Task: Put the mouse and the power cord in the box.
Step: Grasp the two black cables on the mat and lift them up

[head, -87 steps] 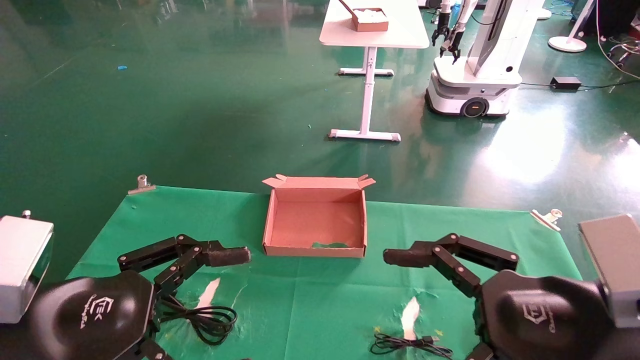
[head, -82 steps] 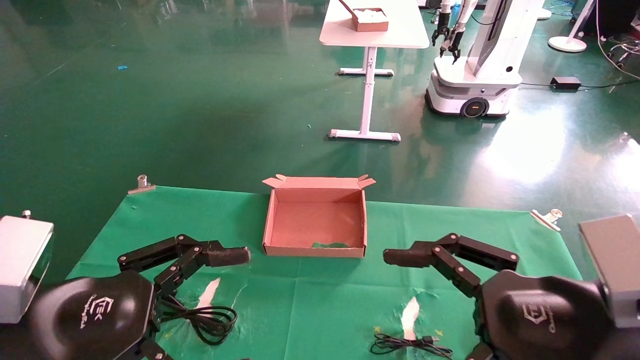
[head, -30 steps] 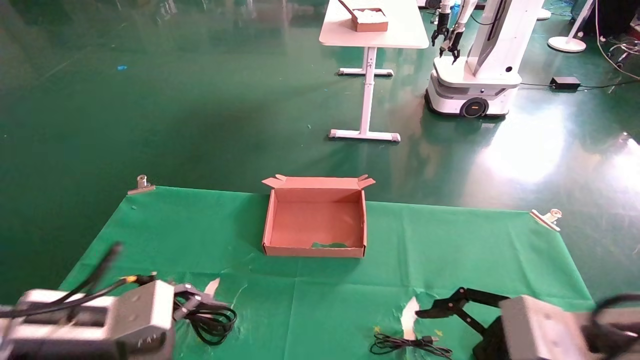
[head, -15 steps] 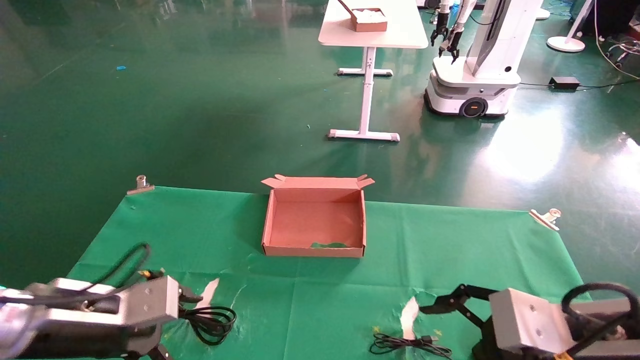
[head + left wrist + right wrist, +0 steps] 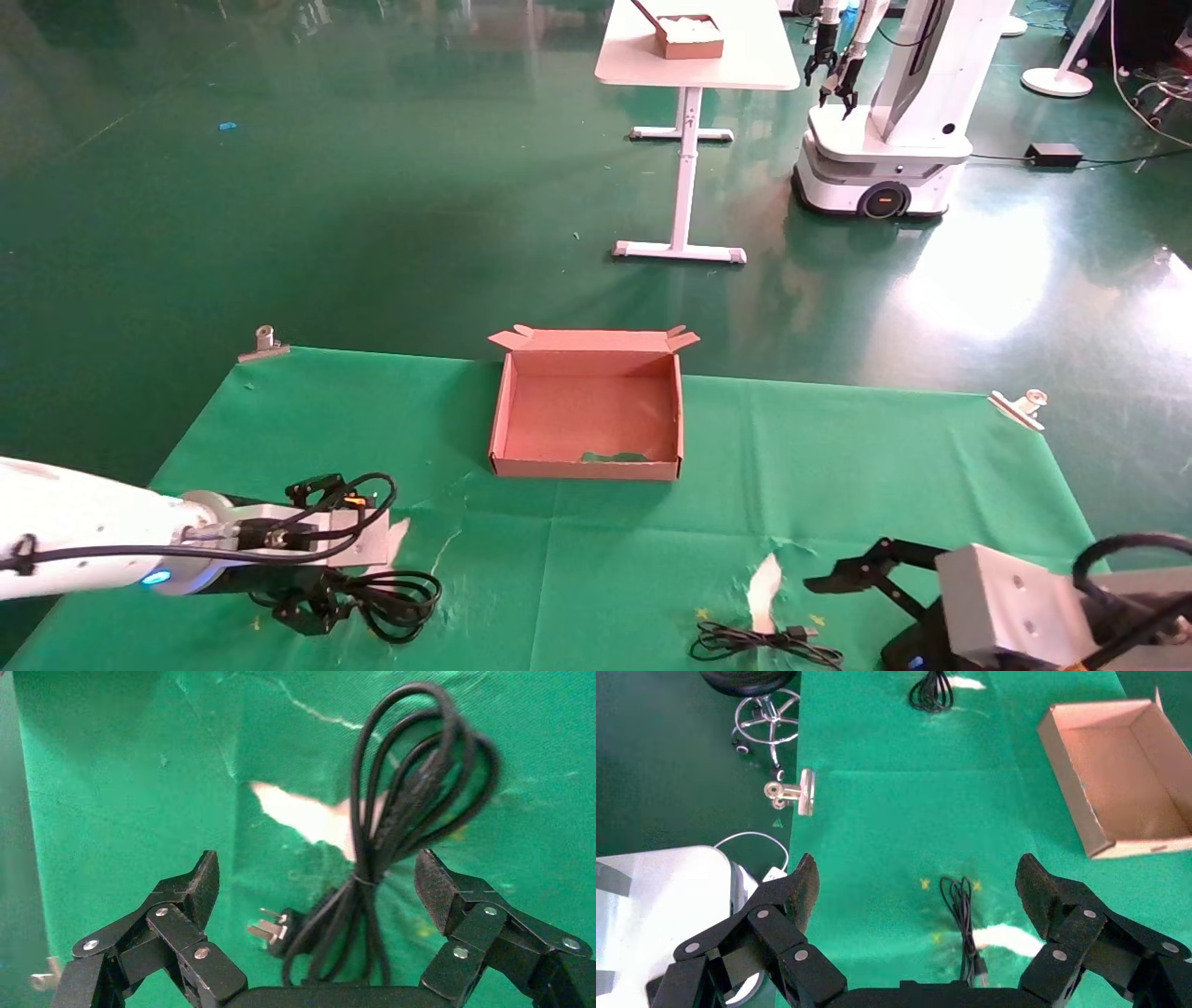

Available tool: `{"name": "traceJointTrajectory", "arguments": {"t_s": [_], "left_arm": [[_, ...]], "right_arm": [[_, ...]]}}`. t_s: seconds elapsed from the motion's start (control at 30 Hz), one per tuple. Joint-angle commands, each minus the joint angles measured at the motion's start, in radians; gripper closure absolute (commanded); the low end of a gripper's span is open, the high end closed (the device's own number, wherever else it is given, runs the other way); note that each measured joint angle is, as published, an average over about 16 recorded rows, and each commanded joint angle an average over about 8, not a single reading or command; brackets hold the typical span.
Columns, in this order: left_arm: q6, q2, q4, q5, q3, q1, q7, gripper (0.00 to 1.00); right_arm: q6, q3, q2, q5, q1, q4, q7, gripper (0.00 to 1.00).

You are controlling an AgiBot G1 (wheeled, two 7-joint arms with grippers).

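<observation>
Green cloth (image 5: 596, 559) covers the table, pinned by a metal clip (image 5: 264, 343) at its far left corner and another clip (image 5: 1020, 406) at its far right corner. At the near left, the left gripper (image 5: 312, 606) hangs low over the power cord (image 5: 396, 599), fingers spread wide apart and holding nothing. From the left wrist camera the cord (image 5: 400, 832) lies between the two fingers (image 5: 193, 885), its loops fanning away and its pronged plug (image 5: 270, 929) close to the palm; whether the fingers touch the cloth cannot be told. A torn patch (image 5: 396, 540) showing pale table sits just beside the cord.

Toward the middle, the box (image 5: 587, 469) stands open near the far edge of the cloth, well apart from both grippers, with its ragged notch in the near wall and bare green cloth between it and the near edge. Nothing lies inside it.

Right of centre, a thin cable (image 5: 759, 643) with a USB plug lies bunched at the near edge, just beside a second torn patch (image 5: 765, 587). The mouse body itself is not visible. The right gripper (image 5: 843, 582) sits near the right corner, fingers spread open and empty; its wrist camera looks down on that thin cable (image 5: 961, 917) between the fingers, with the box (image 5: 1088, 822) off to one side.

Beyond the cloth lies open green floor, with a white table (image 5: 694, 56) and another robot (image 5: 885, 140) far off.
</observation>
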Motion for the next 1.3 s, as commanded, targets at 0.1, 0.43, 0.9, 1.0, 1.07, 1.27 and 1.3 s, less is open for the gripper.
{"name": "traceJointTrajectory", "arguments": {"t_s": [0.1, 0.43, 0.9, 1.0, 1.07, 1.27, 1.3], "left_arm": [[-0.038, 0.030, 0.036, 0.063, 0.022, 0.000, 0.012, 0.00], [-0.076, 0.056, 0.109, 0.099, 0.039, 0.003, 0.043, 0.00], [-0.101, 0.090, 0.175, 0.105, 0.046, -0.014, 0.076, 0.00], [-0.101, 0.091, 0.180, 0.104, 0.046, -0.015, 0.080, 0.00], [-0.102, 0.092, 0.182, 0.103, 0.045, -0.016, 0.081, 0.00], [-0.102, 0.093, 0.185, 0.102, 0.045, -0.016, 0.084, 0.00], [-0.103, 0.093, 0.186, 0.102, 0.045, -0.017, 0.084, 0.00]], "right_arm": [[0.002, 0.000, 0.012, 0.002, -0.006, -0.001, -0.001, 0.00], [0.014, -0.009, 0.013, 0.000, -0.021, 0.000, -0.002, 0.00], [-0.005, -0.058, 0.010, -0.114, 0.018, 0.010, -0.026, 0.00], [0.001, -0.103, -0.022, -0.235, 0.046, 0.011, -0.032, 0.00], [0.006, -0.138, -0.056, -0.331, 0.073, 0.009, -0.033, 0.00], [0.028, -0.225, -0.190, -0.541, 0.143, -0.046, -0.042, 0.00], [0.033, -0.235, -0.214, -0.561, 0.151, -0.066, -0.049, 0.00]]}}
